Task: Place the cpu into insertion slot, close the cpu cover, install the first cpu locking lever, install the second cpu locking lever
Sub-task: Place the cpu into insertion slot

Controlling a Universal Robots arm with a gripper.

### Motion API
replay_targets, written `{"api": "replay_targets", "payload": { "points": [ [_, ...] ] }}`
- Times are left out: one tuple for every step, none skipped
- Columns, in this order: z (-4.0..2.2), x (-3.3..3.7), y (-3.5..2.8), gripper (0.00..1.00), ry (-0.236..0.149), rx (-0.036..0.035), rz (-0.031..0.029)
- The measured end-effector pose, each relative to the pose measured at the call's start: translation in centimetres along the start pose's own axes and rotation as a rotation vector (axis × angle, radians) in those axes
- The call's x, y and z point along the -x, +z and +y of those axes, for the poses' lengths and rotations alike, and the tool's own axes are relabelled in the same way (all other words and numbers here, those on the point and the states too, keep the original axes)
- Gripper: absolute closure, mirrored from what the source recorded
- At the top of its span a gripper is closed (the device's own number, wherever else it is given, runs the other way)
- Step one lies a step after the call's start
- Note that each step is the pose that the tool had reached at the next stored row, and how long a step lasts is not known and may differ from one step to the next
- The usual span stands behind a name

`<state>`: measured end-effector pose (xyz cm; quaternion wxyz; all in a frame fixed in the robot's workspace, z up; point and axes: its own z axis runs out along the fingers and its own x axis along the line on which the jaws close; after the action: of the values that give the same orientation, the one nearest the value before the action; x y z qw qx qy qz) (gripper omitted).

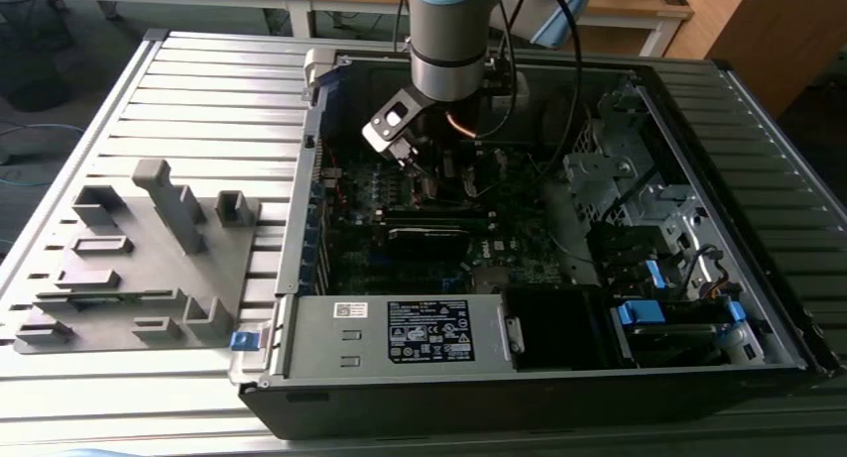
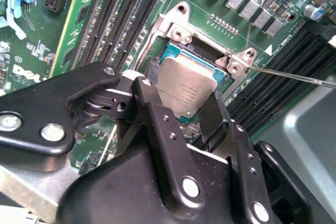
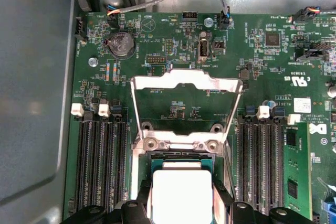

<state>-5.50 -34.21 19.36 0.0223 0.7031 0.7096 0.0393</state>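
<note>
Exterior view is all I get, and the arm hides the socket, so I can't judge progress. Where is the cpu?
Observer: In the second wrist view the cpu lies over the insertion slot, silver face up.
Operator: Held?
Observer: The gripper has its jaws against two opposite edges, it seems.
Operator: And the cpu cover?
Observer: In the first wrist view the cpu cover stands swung open, off the slot.
</note>
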Motion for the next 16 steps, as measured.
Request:
{"api": "replay_targets", "payload": {
  "points": [
    [0.00,0.00,0.00,0.46,0.000,-0.0001,-0.0001],
    [0.00,0.00,0.00,0.46,0.000,-0.0001,-0.0001],
    [0.00,0.00,0.01,0.46,0.000,0.0000,0.0000],
    [0.00,0.00,0.01,0.46,0.000,0.0000,0.0001],
    [0.01,0.00,0.01,0.46,0.000,0.0000,0.0001],
    [0.02,0.00,0.01,0.46,0.000,0.0001,0.0002],
    [0.03,0.00,0.02,0.46,0.000,0.0000,0.0002],
    [0.04,0.00,0.02,0.46,0.000,0.0001,0.0002],
    [0.05,0.00,0.02,0.46,0.000,0.0001,0.0002],
    [0.05,0.00,0.02,0.46,0.000,0.0001,0.0001],
    [0.05,0.00,0.02,0.46,0.000,0.0001,0.0001],
    [0.05,0.00,0.02,0.46,0.000,0.0000,0.0001],
    [0.05,0.00,0.05,0.46,0.000,-0.0001,0.0004],
    [0.05,0.00,0.09,0.46,0.000,0.0001,0.0009],
    [0.04,0.01,0.12,0.46,0.000,-0.0001,0.0007],
    [0.03,0.01,0.15,0.46,0.000,-0.0003,0.0007]
  ]
}}
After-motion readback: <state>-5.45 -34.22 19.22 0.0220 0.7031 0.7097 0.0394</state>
